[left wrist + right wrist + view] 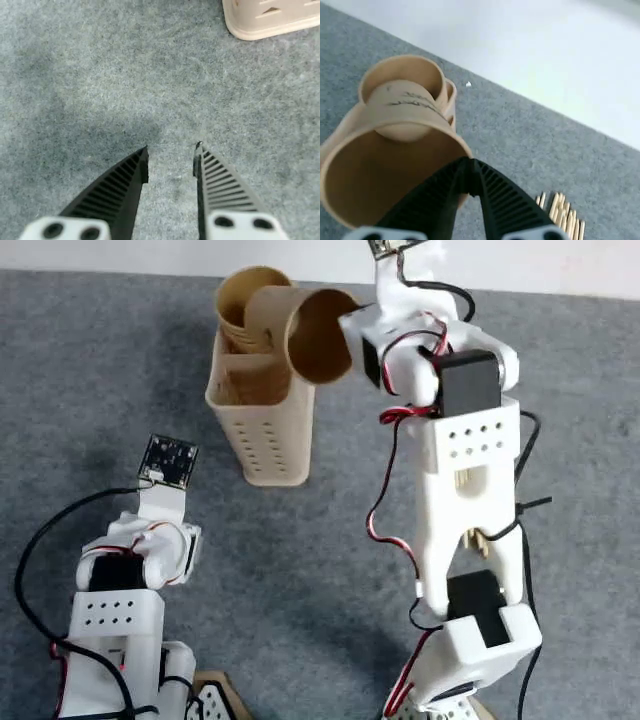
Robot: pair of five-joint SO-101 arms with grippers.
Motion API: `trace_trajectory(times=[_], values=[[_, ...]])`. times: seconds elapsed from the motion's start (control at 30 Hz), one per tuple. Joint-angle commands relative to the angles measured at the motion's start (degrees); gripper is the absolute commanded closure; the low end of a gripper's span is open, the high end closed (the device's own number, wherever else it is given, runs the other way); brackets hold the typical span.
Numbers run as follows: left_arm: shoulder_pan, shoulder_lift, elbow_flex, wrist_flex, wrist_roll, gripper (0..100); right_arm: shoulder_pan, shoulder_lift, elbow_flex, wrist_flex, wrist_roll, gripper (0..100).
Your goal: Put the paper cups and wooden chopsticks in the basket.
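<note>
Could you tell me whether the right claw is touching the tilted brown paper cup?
Touching. The right wrist view shows the right claw pinched shut on the rim of the tilted brown paper cup.

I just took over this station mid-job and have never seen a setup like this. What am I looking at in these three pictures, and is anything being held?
You are seeing two small robot arms, the left arm and the right arm, on a grey surface. One picture comes from a fixed camera above. The other two come from a camera on each wrist, looking along that arm's fingers.

The right gripper is shut on the rim of a paper cup, held on its side near the top of the beige basket. The basket has more cups in it. The left gripper is open and empty. Wooden chopsticks lie on the surface.
</note>
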Motion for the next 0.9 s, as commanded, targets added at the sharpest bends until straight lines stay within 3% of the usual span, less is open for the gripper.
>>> trace_trajectory(times=[0.0,0.33,0.57,0.87], values=[[0.6,-0.7,-0.3,-0.8,-0.2,82,-1.0,-0.5,-2.1,-0.6,-0.5,99.3],[0.6,-0.7,-0.3,-0.8,-0.2,82,-0.9,-0.5,-2.0,4.0,-0.4,98.7],[0.6,-0.7,-0.3,-0.8,-0.2,82,-0.9,-0.8,-2.5,9.6,-0.4,87.8],[0.6,-0.7,-0.3,-0.8,-0.2,82,-0.9,-1.4,-1.9,6.5,-0.1,87.8]])
